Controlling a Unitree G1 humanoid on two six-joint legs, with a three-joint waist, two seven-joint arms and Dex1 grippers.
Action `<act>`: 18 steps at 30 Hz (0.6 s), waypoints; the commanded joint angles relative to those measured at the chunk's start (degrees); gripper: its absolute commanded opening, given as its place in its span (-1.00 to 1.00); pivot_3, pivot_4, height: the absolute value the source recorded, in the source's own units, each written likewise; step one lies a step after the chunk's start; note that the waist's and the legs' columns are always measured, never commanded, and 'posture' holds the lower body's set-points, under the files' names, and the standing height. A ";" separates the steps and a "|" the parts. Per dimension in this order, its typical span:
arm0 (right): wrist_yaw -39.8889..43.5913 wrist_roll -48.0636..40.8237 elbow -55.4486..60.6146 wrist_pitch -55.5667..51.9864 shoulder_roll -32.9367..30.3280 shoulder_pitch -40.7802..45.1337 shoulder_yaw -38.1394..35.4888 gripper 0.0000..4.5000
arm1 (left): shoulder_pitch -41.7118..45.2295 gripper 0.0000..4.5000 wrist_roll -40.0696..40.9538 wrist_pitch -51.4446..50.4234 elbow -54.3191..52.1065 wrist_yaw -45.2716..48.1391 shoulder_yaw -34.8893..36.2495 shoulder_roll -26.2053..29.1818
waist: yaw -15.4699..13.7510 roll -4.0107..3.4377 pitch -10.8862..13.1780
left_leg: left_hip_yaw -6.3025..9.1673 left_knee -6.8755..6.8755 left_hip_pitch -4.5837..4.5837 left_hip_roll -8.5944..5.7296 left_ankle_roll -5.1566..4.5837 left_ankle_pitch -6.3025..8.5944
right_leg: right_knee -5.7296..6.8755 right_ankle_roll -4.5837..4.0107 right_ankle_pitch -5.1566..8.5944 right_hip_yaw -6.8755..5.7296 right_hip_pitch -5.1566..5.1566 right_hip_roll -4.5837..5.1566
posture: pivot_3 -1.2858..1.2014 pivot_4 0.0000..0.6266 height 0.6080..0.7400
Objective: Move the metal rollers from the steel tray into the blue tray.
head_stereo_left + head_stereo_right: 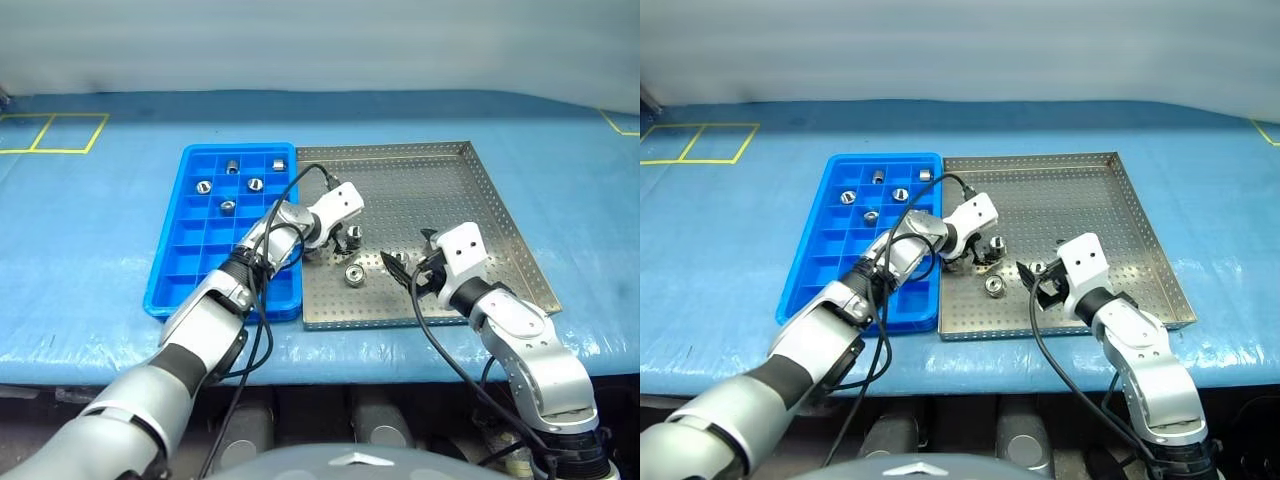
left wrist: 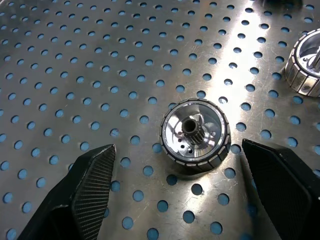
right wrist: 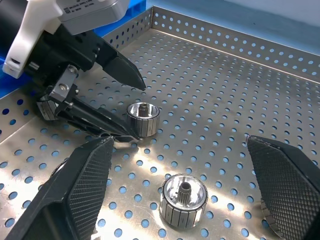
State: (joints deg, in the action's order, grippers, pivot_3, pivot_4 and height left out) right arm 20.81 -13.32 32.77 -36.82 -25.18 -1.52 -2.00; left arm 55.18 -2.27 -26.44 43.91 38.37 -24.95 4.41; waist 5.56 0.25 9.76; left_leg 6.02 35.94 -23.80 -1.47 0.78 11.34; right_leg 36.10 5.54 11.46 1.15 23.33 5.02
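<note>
Five metal rollers (image 1: 228, 207) sit in the blue tray's (image 1: 170, 270) far compartments. On the steel tray (image 1: 470, 200), the left gripper (image 3: 131, 109) straddles one roller (image 2: 195, 136), jaws wide. Right gripper (image 1: 405, 268) hovers wide, partly hiding another roller.

A second roller (image 2: 306, 67) is cut off by the left wrist view's edge, beside the centred one.

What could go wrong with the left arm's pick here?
1. The open left gripper straddles one small ribbed silver roller standing on end on the perforated grey steel tray; uneven jaw contact might tip or roll it.
2. A second roller and the open right gripper sit close by; a bump seems possible.
</note>
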 commanded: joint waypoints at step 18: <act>0.94 0.99 -2.08 1.25 0.30 4.47 2.60 1.00 | -2.04 0.12 1.38 -1.91 -9.02 -2.40 9.70 0.77 | -0.44 0.00 0.00 | -0.01 0.01 0.04 0.00 0.00 -0.01 | 0.11 0.01 -0.01 0.03 0.02 0.00 | -0.05 -0.52 1.00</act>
State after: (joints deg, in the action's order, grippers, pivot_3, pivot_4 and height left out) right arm 21.38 -12.55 30.30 -36.78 -25.06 1.73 0.15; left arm 53.32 -1.11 -27.99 37.64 36.28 -15.99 5.10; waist 5.12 0.25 9.76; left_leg 6.02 35.96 -23.76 -1.47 0.78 11.34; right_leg 36.21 5.54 11.45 1.19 23.33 5.02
